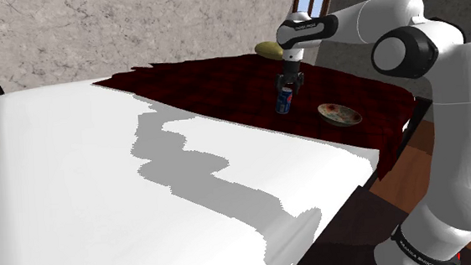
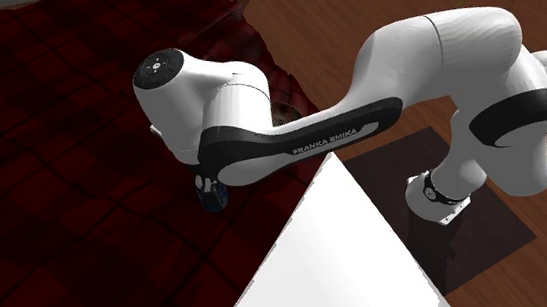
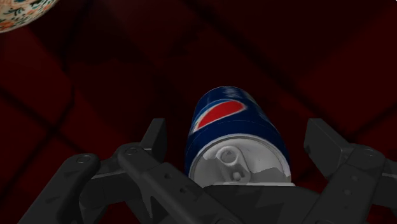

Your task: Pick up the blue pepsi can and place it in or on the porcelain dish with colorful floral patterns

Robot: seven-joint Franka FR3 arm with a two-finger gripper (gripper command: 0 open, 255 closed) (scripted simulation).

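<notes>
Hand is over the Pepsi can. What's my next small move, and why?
Probably close the hand on the blue can. In the wrist view the can stands upright between the open fingers, with a gap on each side, so it isn't held yet. The floral dish sits apart from it on the dark red cloth; lifting comes after the grip.

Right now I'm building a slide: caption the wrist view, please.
Open gripper straddling an upright blue Pepsi can on dark red checked cloth, floral dish beyond.
</notes>
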